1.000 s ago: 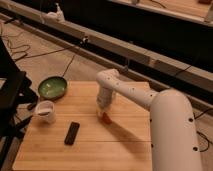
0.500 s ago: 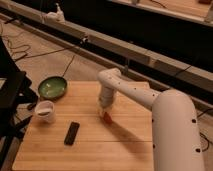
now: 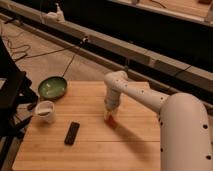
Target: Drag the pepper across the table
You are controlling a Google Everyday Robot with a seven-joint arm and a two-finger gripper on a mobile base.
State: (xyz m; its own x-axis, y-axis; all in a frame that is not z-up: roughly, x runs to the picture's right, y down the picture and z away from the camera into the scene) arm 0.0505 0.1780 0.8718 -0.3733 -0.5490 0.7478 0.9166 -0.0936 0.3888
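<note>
Your gripper (image 3: 110, 116) is down at the tabletop near the middle of the table (image 3: 135, 145), right over the pepper (image 3: 111, 121), whose orange-red tip shows just below it; you cannot tell from here whether the gripper is closed on it or only pressing beside it. The main risk, as you drag, is that the pepper slips out from under the contact and rolls free, since it looks small, tapered and smooth, so a sideways push on one end could spin it instead of carrying it. Pressing too hard could also make it catch at a plank seam. If you drag left, watch the black remote (image 3: 72, 133) and the white cup (image 3: 45, 111), which sit well apart for now; the green bowl (image 3: 52, 88) lies at the far left corner. Compared with a second ago, the arm and pepper have shifted a short way to the right, while the remote, cup and bowl have stayed put.
</note>
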